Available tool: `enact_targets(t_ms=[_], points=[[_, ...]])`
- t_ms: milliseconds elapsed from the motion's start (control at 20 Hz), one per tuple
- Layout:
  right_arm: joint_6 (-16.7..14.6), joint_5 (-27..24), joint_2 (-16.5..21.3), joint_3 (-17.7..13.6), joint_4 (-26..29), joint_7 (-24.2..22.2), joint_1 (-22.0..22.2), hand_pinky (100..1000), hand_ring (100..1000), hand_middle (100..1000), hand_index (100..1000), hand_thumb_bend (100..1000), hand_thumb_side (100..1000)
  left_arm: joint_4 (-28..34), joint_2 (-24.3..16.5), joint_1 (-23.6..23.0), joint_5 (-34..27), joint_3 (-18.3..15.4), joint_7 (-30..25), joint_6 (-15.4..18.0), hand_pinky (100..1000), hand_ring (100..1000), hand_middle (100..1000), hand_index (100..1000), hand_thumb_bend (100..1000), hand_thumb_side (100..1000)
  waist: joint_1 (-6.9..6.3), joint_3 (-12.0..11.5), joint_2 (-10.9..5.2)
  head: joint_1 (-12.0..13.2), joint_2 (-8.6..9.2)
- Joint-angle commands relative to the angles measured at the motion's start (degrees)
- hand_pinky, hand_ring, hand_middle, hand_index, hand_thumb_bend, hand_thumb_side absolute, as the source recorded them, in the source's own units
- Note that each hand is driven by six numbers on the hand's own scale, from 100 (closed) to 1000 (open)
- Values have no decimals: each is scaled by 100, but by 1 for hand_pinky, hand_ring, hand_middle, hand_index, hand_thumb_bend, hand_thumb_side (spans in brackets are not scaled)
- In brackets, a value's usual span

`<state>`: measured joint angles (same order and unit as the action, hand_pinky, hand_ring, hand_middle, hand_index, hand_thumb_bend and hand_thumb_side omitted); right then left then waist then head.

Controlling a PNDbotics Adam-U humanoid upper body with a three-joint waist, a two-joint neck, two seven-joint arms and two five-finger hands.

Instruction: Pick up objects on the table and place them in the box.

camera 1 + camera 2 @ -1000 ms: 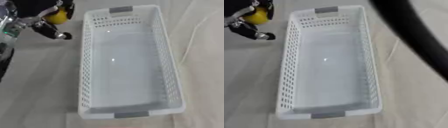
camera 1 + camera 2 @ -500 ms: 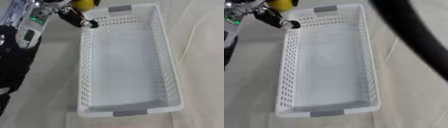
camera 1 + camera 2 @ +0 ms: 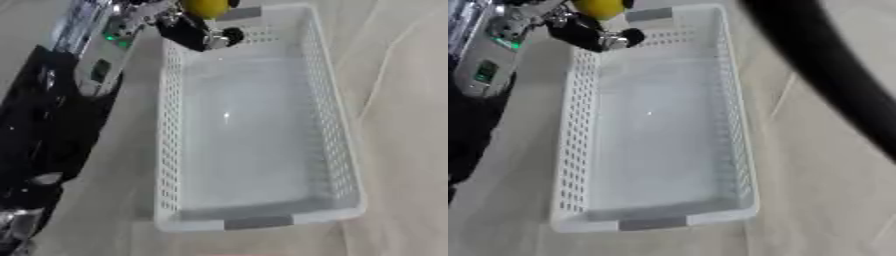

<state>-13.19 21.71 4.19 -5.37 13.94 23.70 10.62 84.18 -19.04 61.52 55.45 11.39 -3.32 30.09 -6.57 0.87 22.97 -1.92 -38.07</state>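
As it hung over the far left corner of the white box [image 3: 254, 125], the left hand [image 3: 588, 34] gripped a yellow object [image 3: 598, 7]. The box sat on the beige tabletop [image 3: 402, 150], its floor bare.

The left arm [image 3: 52, 115] is mostly black, with a silver forearm casing [image 3: 487, 60] bearing small green lights; its hand [image 3: 194, 34] has black fingers with silver joints.
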Motion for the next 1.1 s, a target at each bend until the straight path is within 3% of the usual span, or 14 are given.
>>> enact_targets(t_ms=[50, 100, 200, 250, 300, 400, 600, 900, 950, 1050, 1100], points=[[25, 16, 61, -24, -23, -1, 75, 469, 583, 678, 718, 100, 870, 21, -53, 130, -86, 20, 127, 22, 208, 504, 565, 618, 237, 100, 14, 9, -91, 29, -22], [28, 20, 62, -24, -22, -3, 73, 469, 583, 678, 718, 100, 870, -14, -50, 134, -118, 31, 135, 43, 581, 721, 759, 799, 256, 454, 13, 12, -89, 29, -23], [30, 28, 65, -24, -18, -9, 69, 469, 583, 678, 718, 100, 870, -77, -40, 143, -177, 42, 141, 91, 753, 833, 845, 887, 308, 633, 13, 21, -87, 30, -25], [31, 32, 66, -25, -15, -12, 67, 469, 583, 678, 718, 100, 869, -100, -35, 149, -200, 44, 148, 118, 738, 823, 838, 879, 306, 613, 13, 25, -86, 29, -25], [32, 35, 67, -26, -13, -15, 65, 469, 583, 678, 718, 100, 869, -116, -27, 152, -235, 43, 172, 146, 858, 904, 883, 963, 194, 871, 12, 28, -85, 29, -24], [35, 42, 68, -27, -10, -21, 61, 469, 583, 678, 718, 100, 868, -151, -24, 149, -411, 48, 335, 241, 913, 949, 920, 1000, 181, 969, 11, 31, -81, 26, -18], [40, 49, 66, -28, -8, -29, 54, 469, 583, 678, 718, 100, 868, -209, -42, 155, -556, 26, 564, 326, 927, 991, 982, 1000, 173, 997, 10, 32, -75, 30, -18], [45, 45, 54, -33, -7, -27, 53, 469, 583, 678, 719, 100, 869, -232, -66, 145, -528, -20, 739, 311, 899, 958, 972, 1000, 178, 973, 16, 18, -66, 30, -20], [45, 42, 50, -35, -7, -26, 53, 469, 583, 678, 719, 100, 869, -230, -77, 134, -518, -37, 763, 294, 846, 922, 958, 984, 162, 943, 18, 12, -65, 27, -22], [40, 32, 42, -38, -3, -23, 47, 469, 583, 678, 719, 100, 873, -239, -143, 54, -533, -97, 810, 201, 775, 864, 928, 958, 100, 763, 23, 3, -58, 5, -16], [35, 27, 40, -39, 0, -22, 44, 469, 583, 678, 719, 100, 870, -247, -197, 1, -584, -115, 825, 131, 763, 857, 926, 957, 100, 817, 24, 4, -55, -5, -13]])
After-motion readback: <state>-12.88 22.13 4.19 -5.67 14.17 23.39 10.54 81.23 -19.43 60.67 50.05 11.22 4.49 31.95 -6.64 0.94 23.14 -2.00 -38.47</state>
